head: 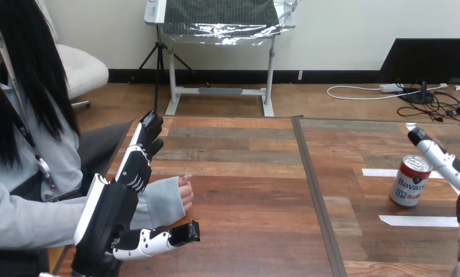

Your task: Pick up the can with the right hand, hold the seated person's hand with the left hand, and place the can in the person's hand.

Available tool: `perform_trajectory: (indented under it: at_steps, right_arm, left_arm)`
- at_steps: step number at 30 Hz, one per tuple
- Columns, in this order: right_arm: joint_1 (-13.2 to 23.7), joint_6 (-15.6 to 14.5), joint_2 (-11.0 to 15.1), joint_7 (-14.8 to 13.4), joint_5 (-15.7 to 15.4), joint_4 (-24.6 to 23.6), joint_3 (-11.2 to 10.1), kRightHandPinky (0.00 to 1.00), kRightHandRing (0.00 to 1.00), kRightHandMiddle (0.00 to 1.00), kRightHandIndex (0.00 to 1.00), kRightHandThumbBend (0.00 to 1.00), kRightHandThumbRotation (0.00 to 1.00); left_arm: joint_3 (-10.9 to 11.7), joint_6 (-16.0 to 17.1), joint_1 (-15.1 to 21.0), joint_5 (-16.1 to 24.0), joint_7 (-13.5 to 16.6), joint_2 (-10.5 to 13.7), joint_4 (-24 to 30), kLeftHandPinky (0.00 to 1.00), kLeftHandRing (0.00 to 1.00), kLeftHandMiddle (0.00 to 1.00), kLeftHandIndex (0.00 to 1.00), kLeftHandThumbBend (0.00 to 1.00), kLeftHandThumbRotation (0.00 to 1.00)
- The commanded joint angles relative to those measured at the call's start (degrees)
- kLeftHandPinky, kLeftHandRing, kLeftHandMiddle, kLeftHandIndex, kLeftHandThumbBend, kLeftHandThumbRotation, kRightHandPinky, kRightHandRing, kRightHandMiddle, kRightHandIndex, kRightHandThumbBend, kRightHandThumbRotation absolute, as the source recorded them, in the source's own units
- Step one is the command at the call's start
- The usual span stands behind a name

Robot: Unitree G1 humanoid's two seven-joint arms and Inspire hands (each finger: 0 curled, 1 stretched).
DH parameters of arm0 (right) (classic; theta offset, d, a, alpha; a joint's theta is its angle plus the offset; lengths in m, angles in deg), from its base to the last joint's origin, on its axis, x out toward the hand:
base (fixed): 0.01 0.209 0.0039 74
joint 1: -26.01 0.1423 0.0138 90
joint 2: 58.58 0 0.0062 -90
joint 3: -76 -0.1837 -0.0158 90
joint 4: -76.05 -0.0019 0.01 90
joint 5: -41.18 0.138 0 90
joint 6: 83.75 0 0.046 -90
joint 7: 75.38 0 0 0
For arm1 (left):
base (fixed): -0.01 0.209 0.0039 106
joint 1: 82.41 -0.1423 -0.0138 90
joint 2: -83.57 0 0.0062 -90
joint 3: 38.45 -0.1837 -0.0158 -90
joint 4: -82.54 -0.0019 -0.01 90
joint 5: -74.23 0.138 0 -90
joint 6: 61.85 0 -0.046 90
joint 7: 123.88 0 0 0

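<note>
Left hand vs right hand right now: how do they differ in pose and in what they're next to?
The black-and-white left robot hand brackets the person's grey-sleeved hand, with fingers on the far side and thumb on the near side, not closed. The black-and-white right robot hand reaches in from the view's right edge. It has a straight finger beside the upright red-and-white metal can on the wooden table; contact is unclear. Shared: both are open and neither is gripping.

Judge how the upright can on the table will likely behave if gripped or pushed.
Standing on its flat base, the can looks stable, but a high push might tip it. Tipped onto its round side, it would probably roll. Its smooth, glossy wall may slip in a loose grip.
</note>
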Motion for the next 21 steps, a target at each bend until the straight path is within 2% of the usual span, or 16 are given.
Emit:
perform_trajectory:
  at_steps: [1, 11, 16, 21]
  right_arm:
    - [5.5, -1.5, 1.9, -2.1, -2.5, 0.9, 1.7, 1.0, 1.0, 1.0, 1.0, 1.0, 0.4]
    - [5.7, -5.5, 2.9, -7.9, -8.2, 3.1, 4.8, 1.0, 1.0, 1.0, 1.0, 1.0, 0.46]
    - [5.9, -7.5, 3.1, -9.7, -9.8, 4.1, 5.7, 0.99, 1.0, 1.0, 1.0, 1.0, 0.48]
    - [6.2, -10.3, 3.5, -11.8, -11.7, 4.8, 6.9, 0.97, 0.99, 0.99, 1.0, 1.0, 0.51]
  left_arm:
    - [0.1, 1.2, 3.1, -1.9, -1.2, 1.5, 2.3, 0.96, 1.0, 1.0, 1.0, 1.0, 0.47]
    - [-0.5, 1.5, 3.2, -4.5, -4.2, 2.4, 2.7, 0.98, 1.0, 1.0, 1.0, 1.0, 0.5]
    - [-0.8, 1.8, 3.2, -6.7, -6.1, 2.4, 3.1, 0.98, 1.0, 1.0, 1.0, 1.0, 0.48]
    - [-0.4, 2.1, 3.2, -7.0, -6.8, 2.3, 3.4, 0.99, 1.0, 1.0, 1.0, 1.0, 0.48]
